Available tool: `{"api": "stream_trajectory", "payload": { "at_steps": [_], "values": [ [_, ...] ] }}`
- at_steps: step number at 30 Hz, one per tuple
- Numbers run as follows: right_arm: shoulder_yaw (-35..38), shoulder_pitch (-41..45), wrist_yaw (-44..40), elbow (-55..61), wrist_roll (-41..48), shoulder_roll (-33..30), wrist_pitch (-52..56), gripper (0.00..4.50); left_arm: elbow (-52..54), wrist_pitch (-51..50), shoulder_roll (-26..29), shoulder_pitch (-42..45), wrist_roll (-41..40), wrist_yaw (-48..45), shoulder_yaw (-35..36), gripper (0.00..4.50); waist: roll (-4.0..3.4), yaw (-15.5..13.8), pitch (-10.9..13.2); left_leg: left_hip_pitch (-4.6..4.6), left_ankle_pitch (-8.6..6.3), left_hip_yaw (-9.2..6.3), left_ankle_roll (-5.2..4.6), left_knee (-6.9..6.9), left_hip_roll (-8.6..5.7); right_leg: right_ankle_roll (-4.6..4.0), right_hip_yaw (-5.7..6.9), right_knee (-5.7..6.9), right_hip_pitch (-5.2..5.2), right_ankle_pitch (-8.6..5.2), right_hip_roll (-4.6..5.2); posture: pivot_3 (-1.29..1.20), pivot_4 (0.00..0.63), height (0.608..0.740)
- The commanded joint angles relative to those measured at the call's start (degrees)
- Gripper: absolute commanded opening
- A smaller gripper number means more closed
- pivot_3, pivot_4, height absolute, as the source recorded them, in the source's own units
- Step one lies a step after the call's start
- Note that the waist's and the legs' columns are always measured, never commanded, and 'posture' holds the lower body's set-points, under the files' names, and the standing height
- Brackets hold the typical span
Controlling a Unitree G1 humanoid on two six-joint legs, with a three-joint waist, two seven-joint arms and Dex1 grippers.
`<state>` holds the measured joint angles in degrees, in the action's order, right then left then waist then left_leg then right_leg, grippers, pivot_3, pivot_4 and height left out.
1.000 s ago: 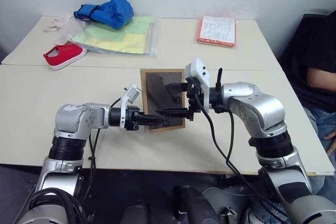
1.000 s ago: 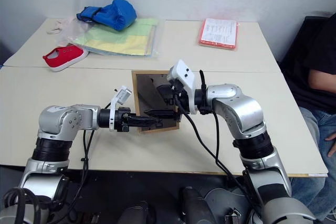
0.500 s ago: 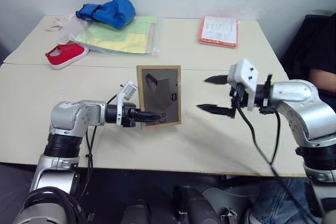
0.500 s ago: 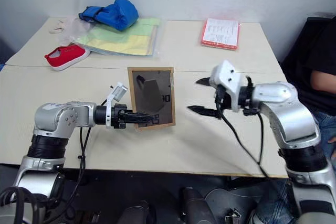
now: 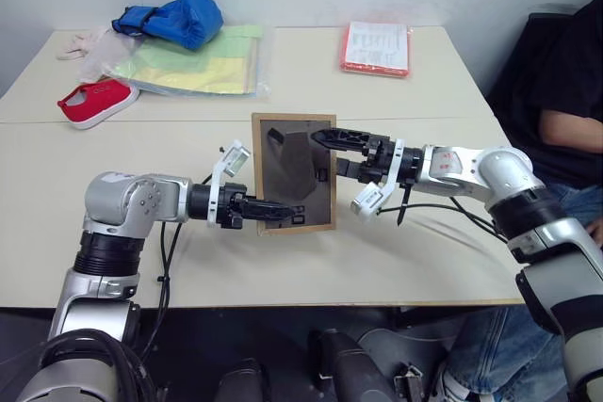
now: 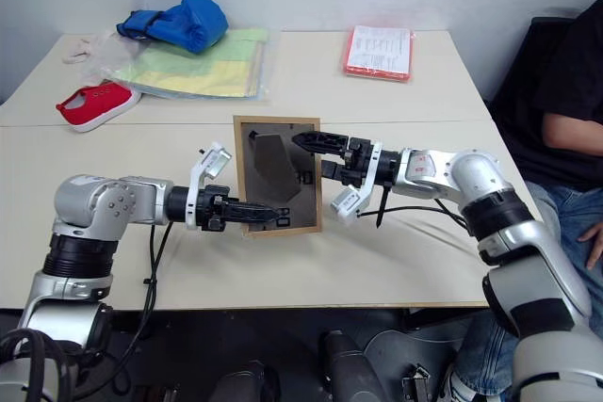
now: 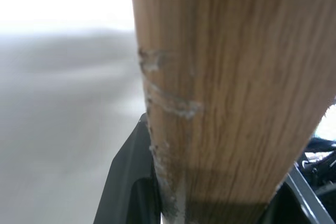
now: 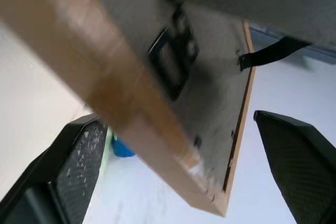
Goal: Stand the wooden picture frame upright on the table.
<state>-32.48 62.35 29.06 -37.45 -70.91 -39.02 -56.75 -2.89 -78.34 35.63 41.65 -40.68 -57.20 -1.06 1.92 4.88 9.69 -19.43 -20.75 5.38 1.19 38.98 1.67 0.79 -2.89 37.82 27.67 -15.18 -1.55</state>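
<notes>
The wooden picture frame [image 5: 292, 181] stands upright over the near half of the table [image 5: 424, 261], its dark back panel and stand flap facing me. Whether its bottom edge touches the table I cannot tell. My left gripper [image 5: 273, 206] reaches in from the left and is shut on the frame's lower left border; the left wrist view has the wood edge [image 7: 220, 77] wedged between the fingers. From the right, my right gripper [image 5: 327, 150] is open, its fingers [image 8: 79, 161] straddling the frame's [image 8: 199, 93] upper right edge without touching it.
On the far half of the table lie a red shoe [image 5: 89, 101], a blue glove [image 5: 174, 18], a plastic sleeve of yellow-green papers [image 5: 193, 61] and a red-edged packet [image 5: 377, 47]. A seated person [image 5: 565, 91] is close to the table's right edge.
The right gripper, drawn off to the right half a second ago, has come back to the frame's right edge. The left gripper has kept its hold. The camera has shifted.
</notes>
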Motion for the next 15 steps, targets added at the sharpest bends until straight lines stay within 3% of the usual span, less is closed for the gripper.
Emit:
{"api": "stream_trajectory", "payload": {
  "at_steps": [1, 6, 10, 15],
  "values": [
    [-4.0, 3.5, 9.8, -3.1, -4.7, 0.4, 1.1, 3.24, 2.2, -1.3, 1.5, 1.3, -3.2, -1.5, 1.5, 1.27, 0.0, 0.1, 0.0, 0.04, 0.0, 0.03, 0.0, -0.02, 0.0, 0.0, -0.04, 0.01, 0.0, 0.0, -0.02, 0.0, 0.15, 0.74],
    [-7.8, 6.2, 17.4, -5.0, -7.5, 0.4, 2.1, 1.69, 2.0, -1.5, 2.5, 1.6, -4.2, -1.2, 2.9, 1.27, 0.0, 0.1, 0.0, 0.06, 0.0, 0.08, 0.0, -0.05, -0.01, -0.01, -0.13, 0.02, 0.0, 0.0, -0.05, 0.0, 0.15, 0.74],
    [-9.1, 8.1, 19.5, -5.2, -7.5, 0.6, 1.9, 1.52, 2.9, -1.7, 2.9, 1.0, -4.6, -0.1, 3.7, 1.27, 0.0, 0.1, 0.0, 0.08, 0.0, 0.1, 0.0, -0.06, -0.01, -0.01, -0.14, 0.02, 0.0, 0.0, -0.07, 0.0, 0.15, 0.74],
    [-9.4, 9.0, 18.7, -6.4, -5.6, 0.8, 0.8, 1.21, 5.7, -1.1, 5.5, -0.8, -5.5, 2.5, 8.9, 2.83, 0.02, 0.3, 0.0, 0.1, 0.0, 0.1, 0.0, -0.07, -0.01, 0.0, -0.16, 0.01, -0.02, 0.0, -0.07, 0.0, 0.15, 0.74]
  ]
}}
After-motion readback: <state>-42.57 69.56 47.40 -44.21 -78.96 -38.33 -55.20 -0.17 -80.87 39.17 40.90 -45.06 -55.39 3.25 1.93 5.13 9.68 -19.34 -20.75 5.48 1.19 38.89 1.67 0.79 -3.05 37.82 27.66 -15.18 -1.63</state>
